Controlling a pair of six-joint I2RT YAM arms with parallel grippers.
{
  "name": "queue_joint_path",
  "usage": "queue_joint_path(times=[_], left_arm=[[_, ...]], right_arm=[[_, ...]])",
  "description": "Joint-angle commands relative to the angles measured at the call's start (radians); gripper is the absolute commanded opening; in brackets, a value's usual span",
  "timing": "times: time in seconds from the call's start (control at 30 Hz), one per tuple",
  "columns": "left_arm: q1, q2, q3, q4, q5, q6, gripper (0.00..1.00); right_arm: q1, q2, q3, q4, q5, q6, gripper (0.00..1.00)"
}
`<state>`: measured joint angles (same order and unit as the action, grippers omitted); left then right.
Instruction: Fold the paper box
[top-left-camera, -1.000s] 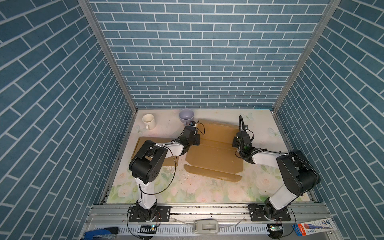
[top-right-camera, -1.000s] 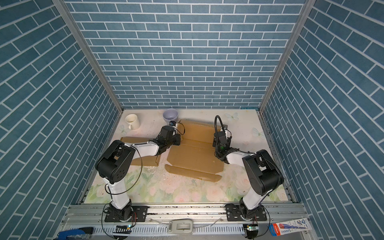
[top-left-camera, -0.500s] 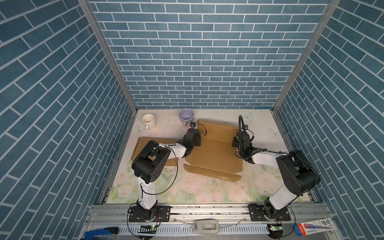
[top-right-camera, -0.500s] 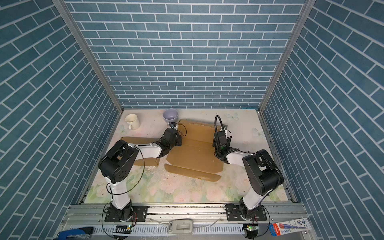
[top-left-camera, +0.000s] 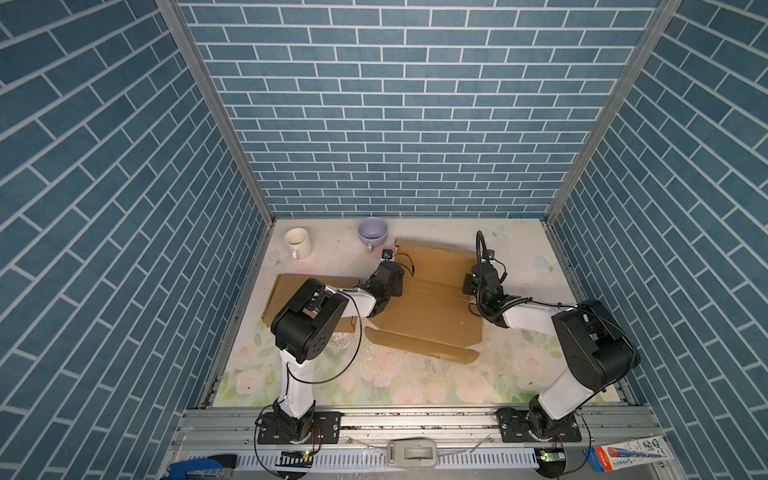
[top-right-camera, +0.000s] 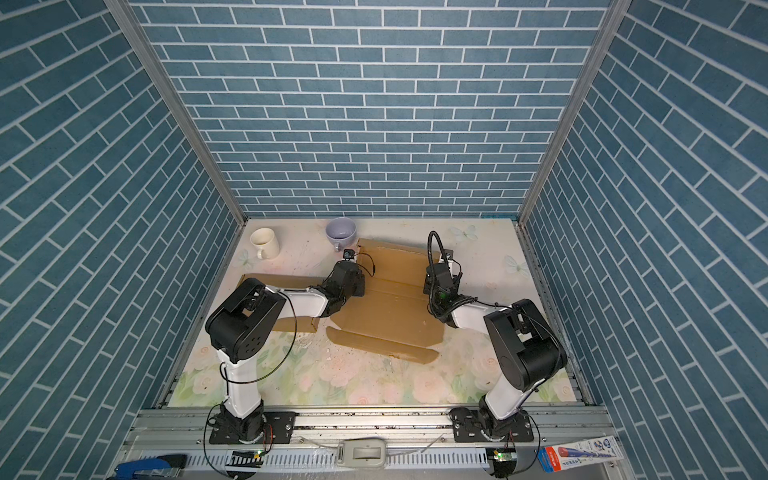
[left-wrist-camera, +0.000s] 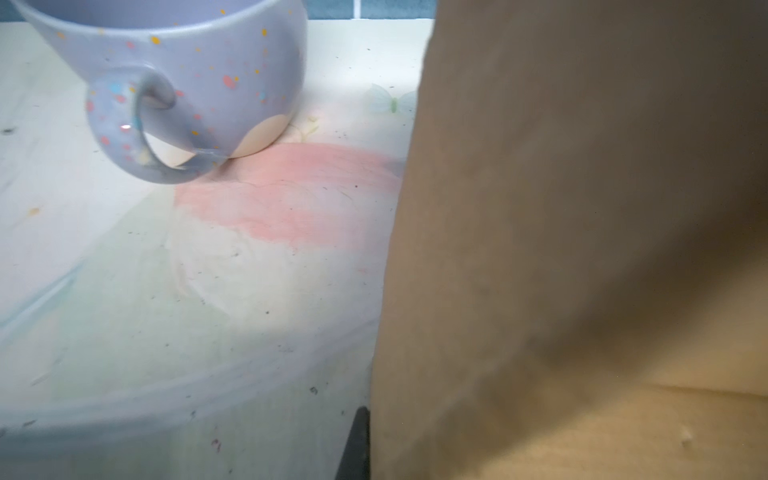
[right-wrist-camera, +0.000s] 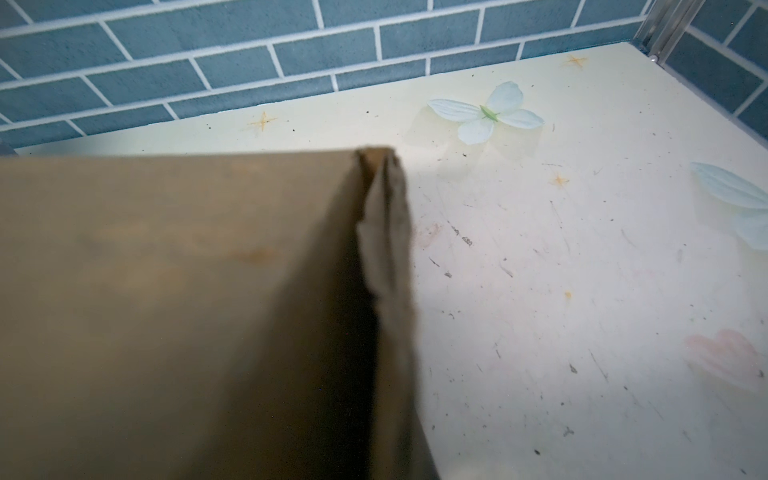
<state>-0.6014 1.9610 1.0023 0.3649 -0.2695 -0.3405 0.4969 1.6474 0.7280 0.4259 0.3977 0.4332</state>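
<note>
Toward the table (top-left-camera: 519, 249) back edge the paper box (top-left-camera: 432, 316) spans crosswise — left gripper (top-left-camera: 395, 270) clenched on its left side, right gripper (top-left-camera: 478, 276) on its right.

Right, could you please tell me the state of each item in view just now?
paper box: mostly flat, far flap raised.
left gripper: shut on the paper box flap.
right gripper: shut on the paper box flap.
lavender mug: upright.
cream mug: upright.
cardboard sheet: lying flat.
</note>
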Motion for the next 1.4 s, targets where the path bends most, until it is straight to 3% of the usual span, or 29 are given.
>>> queue_joint_path(times=[0.0,0.2,0.57,0.77,1.37], left_arm=[[-0.036,0.039,0.004,-0.057,-0.119,0.016,0.0],[-0.086,0.072,0.021,-0.112,-0.227,-0.041,0.0],[-0.083,0.07,0.072,-0.175,-0.201,-0.049,0.0],[-0.065,0.006,0.044,-0.148,-0.134,-0.07,0.21],[-0.045,-0.224,0.006,-0.164,-0.033,0.023,0.58]], right_arm=[[0.029,0.0,-0.005,-0.061,-0.032,0.045,0.0],[0.038,0.015,-0.015,-0.043,-0.021,0.054,0.0],[0.04,0.02,-0.013,-0.035,-0.021,0.046,0.0],[0.04,0.016,-0.019,-0.033,-0.013,0.029,0.0],[0.038,0.042,-0.015,-0.009,-0.002,-0.03,0.0]])
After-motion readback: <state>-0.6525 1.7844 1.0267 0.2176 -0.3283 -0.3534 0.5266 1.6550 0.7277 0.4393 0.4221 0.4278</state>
